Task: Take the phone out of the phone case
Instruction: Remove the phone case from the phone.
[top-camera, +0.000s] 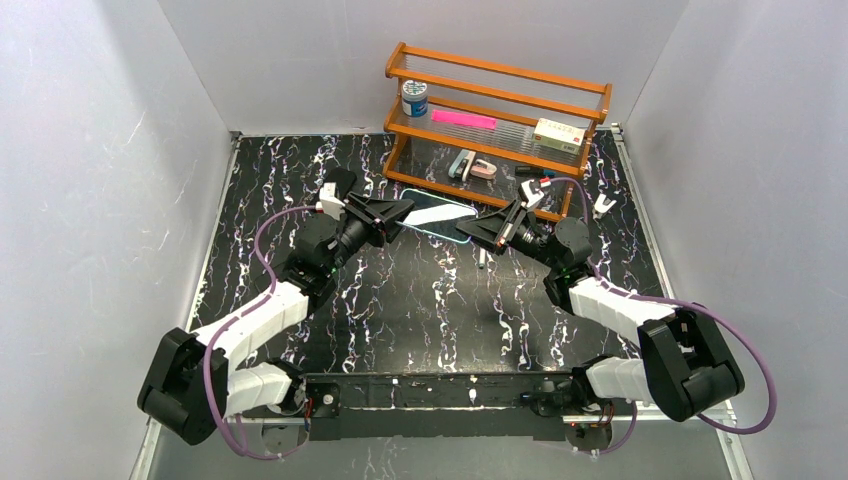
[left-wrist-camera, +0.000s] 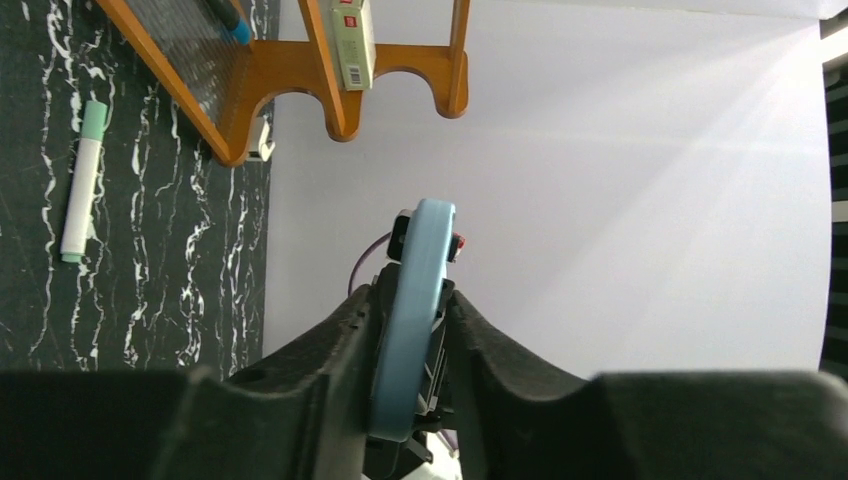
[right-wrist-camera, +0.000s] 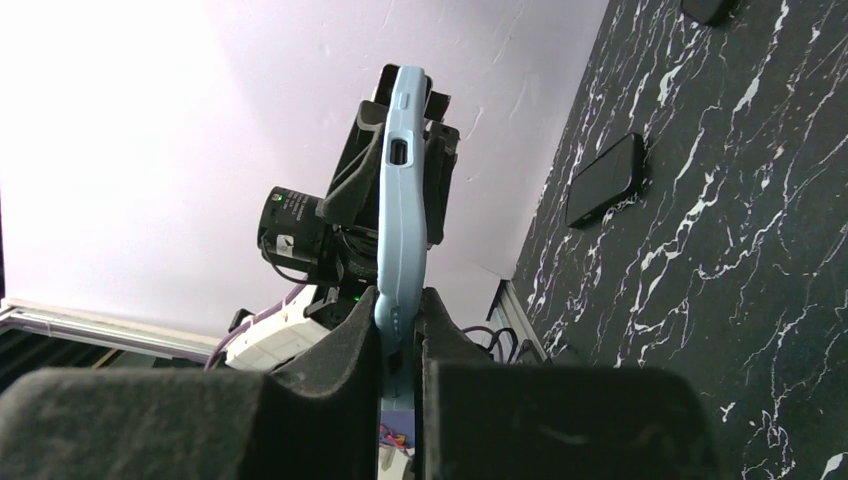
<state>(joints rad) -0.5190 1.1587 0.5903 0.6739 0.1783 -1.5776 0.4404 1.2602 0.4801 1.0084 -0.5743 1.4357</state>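
Note:
The phone, dark screen up in its light blue case (top-camera: 440, 214), is held level above the table between both grippers. My left gripper (top-camera: 403, 212) is shut on the case's left end. In the left wrist view the case's blue edge (left-wrist-camera: 420, 260) stands clamped between the black pads of that gripper (left-wrist-camera: 412, 300). My right gripper (top-camera: 472, 229) is shut on the case's right end. In the right wrist view the case edge with its port (right-wrist-camera: 402, 190) rises from between that gripper's pads (right-wrist-camera: 400, 300), with the left gripper behind it.
A wooden rack (top-camera: 500, 150) stands at the back with a blue-lidded jar (top-camera: 414, 97), a pink strip (top-camera: 463, 119) and a small box (top-camera: 558, 133). A green-capped marker (left-wrist-camera: 82, 180) and a flat black object (right-wrist-camera: 605, 180) lie on the marbled table.

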